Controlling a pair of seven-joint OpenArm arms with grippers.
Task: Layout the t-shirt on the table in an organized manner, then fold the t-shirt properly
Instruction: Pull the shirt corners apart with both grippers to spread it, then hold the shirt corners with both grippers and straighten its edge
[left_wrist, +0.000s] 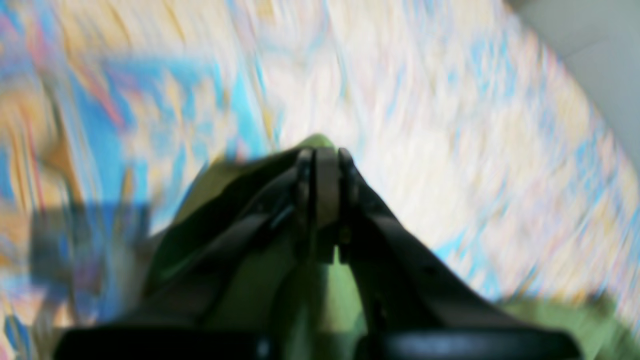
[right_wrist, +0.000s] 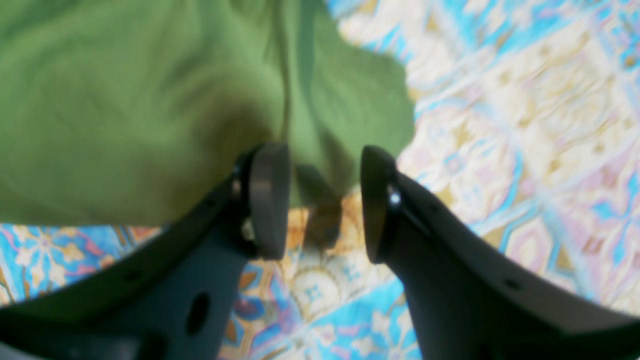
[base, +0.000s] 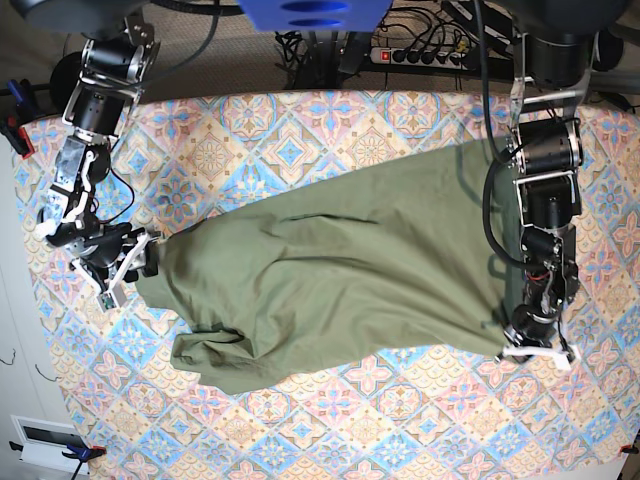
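The olive-green t-shirt lies wrinkled across the middle of the patterned table, with a bunched fold at its lower left. My left gripper is at the shirt's right edge. In the blurred left wrist view, this gripper is shut on a pinch of the t-shirt above the table. My right gripper is at the shirt's left edge. The right wrist view shows this gripper open well above the table, with the t-shirt edge lying below its fingertips.
A power strip and cables lie beyond the table's far edge. A blue part hangs at the top centre. Bare patterned cloth shows along the near side of the table and in its corners.
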